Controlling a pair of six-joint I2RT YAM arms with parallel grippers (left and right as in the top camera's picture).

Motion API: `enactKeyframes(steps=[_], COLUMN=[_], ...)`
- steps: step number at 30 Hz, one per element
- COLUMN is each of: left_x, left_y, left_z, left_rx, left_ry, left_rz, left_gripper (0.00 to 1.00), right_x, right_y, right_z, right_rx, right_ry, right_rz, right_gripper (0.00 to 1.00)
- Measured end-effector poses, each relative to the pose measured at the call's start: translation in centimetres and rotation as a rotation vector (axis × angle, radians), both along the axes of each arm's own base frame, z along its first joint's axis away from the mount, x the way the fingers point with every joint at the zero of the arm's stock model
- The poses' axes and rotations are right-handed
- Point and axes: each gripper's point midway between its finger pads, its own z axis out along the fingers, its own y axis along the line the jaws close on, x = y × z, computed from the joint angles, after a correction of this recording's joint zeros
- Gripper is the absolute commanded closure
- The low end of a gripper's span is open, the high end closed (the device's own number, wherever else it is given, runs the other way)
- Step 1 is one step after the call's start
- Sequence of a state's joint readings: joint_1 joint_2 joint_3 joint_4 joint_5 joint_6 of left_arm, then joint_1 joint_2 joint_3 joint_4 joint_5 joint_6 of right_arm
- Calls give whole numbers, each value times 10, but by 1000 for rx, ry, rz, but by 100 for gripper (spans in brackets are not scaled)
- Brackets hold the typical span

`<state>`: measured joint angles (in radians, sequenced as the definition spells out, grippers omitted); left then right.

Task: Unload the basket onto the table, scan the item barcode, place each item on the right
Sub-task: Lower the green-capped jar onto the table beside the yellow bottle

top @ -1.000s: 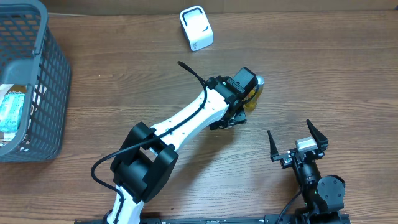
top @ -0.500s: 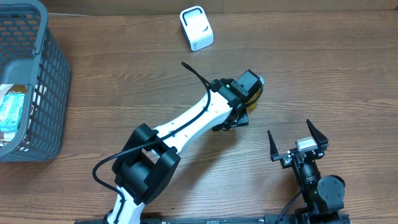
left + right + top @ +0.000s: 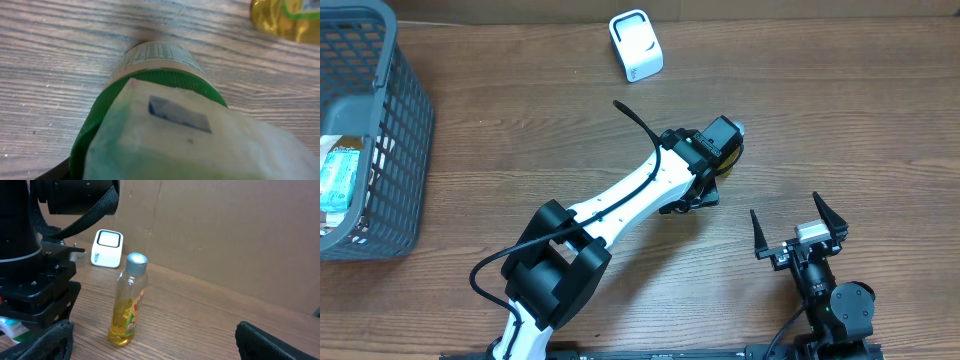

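Now the white left arm (image 3: 630, 195) reaches on a diagonal from its base at the near edge, out over the middle of the brown wooden table (image 3: 520, 110), wrist bent downward. Its left pincer (image 3: 705, 168) is mostly hidden beneath the wrist. The wrist camera shows a green-lidded container with a printed label (image 3: 165, 80) pressed up close, lid toward the lens, and the pincer appears clenched on it, though the fingers cannot be made out. Just beside it on the right, an upright clear bottle of yellow liquid with a silver cap (image 3: 129, 305) stands on the table. The small white box-shaped scanner (image 3: 636, 45) sits well apart at the far edge. The right pincer (image 3: 798, 222) rests near its base, jaws spread wide and holding nothing. A grey plastic lattice basket (image 3: 405, 130) stands at the far left.
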<state>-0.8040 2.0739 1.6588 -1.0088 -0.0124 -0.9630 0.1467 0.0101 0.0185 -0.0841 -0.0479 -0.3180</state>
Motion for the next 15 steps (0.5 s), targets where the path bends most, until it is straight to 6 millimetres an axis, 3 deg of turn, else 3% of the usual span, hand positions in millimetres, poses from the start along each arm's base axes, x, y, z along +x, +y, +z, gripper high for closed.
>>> enactKeyframes(steps=[2,5,8,15], left_x=[-1,-3,-3,2], left_y=[1,3,3,-5], left_z=[0,-1,-1,1], left_rx=[5,11,11,-16], left_ry=[5,11,11,-11], left_rz=[0,0,2,-75], left_gripper=[63,33,17,0], right_x=[0,0,0,0], right_y=[0,0,0,0], right_z=[0,0,0,0], right_rx=[0,0,0,1], right_ry=[-1,-1,-1,-1], right_rz=[0,0,0,0], right_gripper=[0,0,0,0])
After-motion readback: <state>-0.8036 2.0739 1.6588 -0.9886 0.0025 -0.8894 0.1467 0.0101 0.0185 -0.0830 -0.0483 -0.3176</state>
